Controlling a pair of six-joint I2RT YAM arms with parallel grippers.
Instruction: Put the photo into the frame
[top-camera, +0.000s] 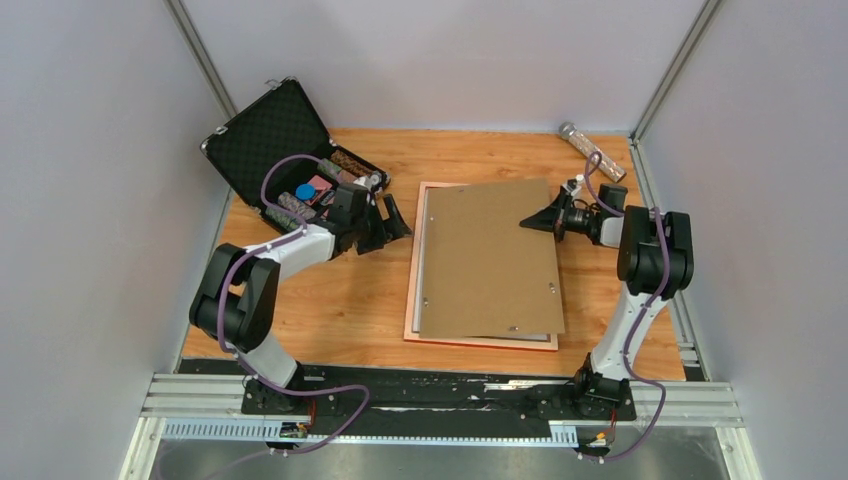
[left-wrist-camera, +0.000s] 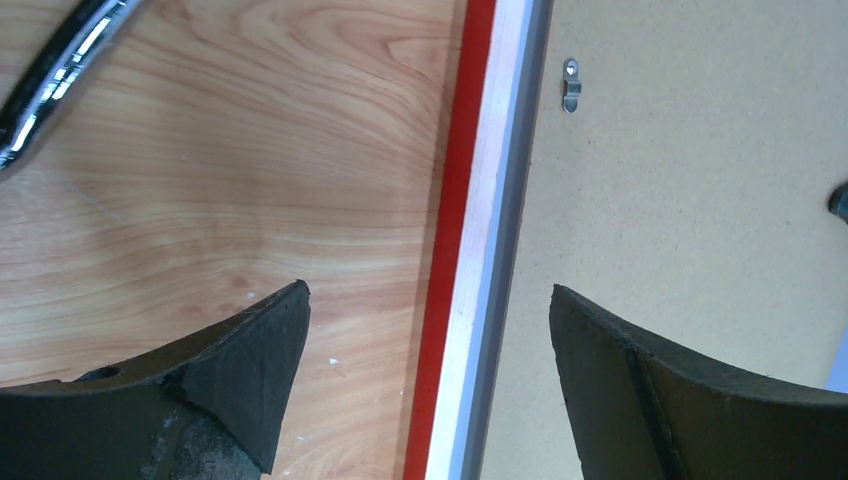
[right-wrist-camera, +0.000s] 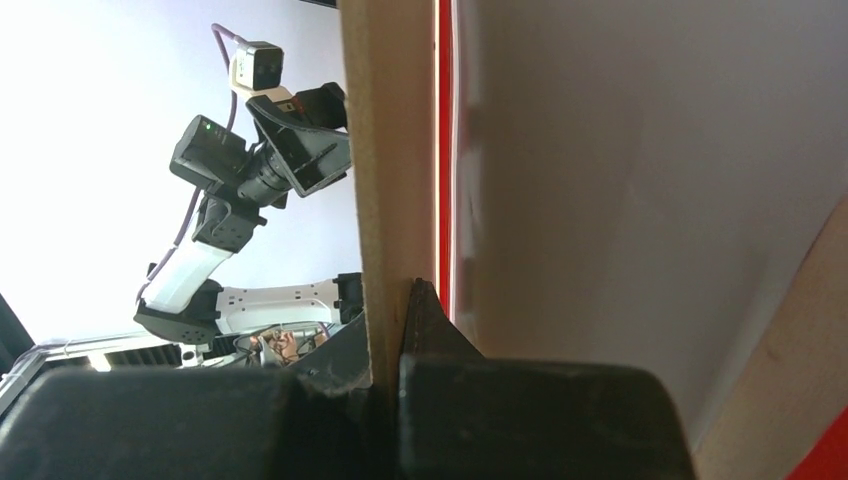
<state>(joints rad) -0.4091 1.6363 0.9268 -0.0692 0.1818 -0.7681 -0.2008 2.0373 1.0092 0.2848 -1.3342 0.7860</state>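
1 board (top-camera: 487, 262) pinched, R gripper (top-camera: 528, 222).

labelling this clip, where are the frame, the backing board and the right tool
frame (left-wrist-camera: 467, 250): left wrist view, its red and white side rail
backing board (top-camera: 490, 262): top external view, middle of its brown face
right tool (top-camera: 527, 223): top external view, between its fingertips

My left gripper (left-wrist-camera: 428, 292) spread wide, pointing down, my right gripper (top-camera: 530, 221) sideways, pinched on the backing board (top-camera: 490, 262) edge
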